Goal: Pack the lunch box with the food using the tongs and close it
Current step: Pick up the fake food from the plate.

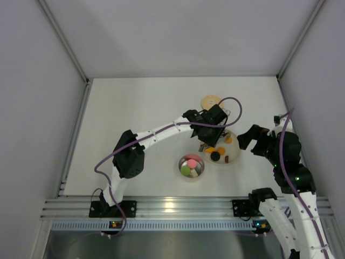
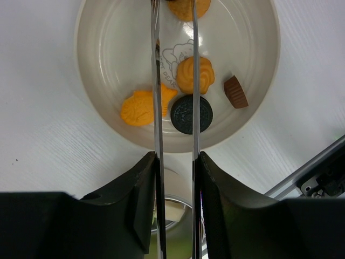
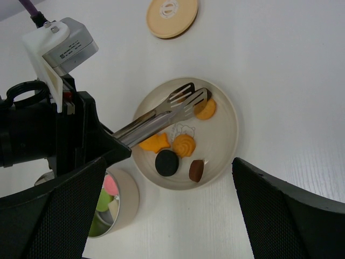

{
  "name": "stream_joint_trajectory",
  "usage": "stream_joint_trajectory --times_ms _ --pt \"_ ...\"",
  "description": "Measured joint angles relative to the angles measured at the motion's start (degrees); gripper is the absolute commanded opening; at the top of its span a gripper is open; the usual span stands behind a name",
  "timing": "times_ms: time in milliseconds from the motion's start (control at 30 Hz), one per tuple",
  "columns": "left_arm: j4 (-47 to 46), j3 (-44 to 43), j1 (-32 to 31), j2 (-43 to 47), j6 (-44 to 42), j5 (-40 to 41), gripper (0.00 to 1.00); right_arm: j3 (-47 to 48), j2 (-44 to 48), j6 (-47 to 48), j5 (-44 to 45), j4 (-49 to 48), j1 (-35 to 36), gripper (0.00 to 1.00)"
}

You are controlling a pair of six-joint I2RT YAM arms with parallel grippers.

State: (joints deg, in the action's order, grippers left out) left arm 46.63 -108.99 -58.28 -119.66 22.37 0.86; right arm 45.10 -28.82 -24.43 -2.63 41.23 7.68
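My left gripper [image 2: 176, 162] is shut on the tongs [image 2: 157, 81], pressing both slim arms between its black fingers. The tongs [image 3: 161, 116] reach over the cream plate [image 3: 223, 140], their slotted tips by a round orange cookie [image 3: 207, 110] at its far side. More food lies on the plate: an orange fish shape [image 2: 141, 108], a swirl cookie [image 2: 200, 75], a black round piece [image 2: 191, 114] and a brown bit [image 2: 235, 91]. The steel lunch box [image 1: 191, 166] stands near-left of the plate, with pink and green pieces inside. Its tan lid [image 1: 211, 101] lies farther back. My right gripper [image 3: 167, 216] hangs open just to the right of the plate.
The plate [image 1: 235, 156] sits between the two arms, right of the lunch box [image 3: 121, 202]. The lid [image 3: 172, 16] lies flat on the white table beyond the plate. The enclosure's walls and the aluminium rail at the near edge bound the table.
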Motion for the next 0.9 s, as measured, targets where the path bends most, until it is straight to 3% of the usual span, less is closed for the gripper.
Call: stream_joint_trajectory --times_ms 500,900 --pt "0.1 0.9 0.0 2.4 0.0 0.5 0.36 0.0 0.0 0.0 0.0 0.0 0.0 1.00" --pt "1.5 7.6 -1.0 13.6 0.0 1.6 0.36 0.0 0.0 0.0 0.0 0.0 0.0 1.00"
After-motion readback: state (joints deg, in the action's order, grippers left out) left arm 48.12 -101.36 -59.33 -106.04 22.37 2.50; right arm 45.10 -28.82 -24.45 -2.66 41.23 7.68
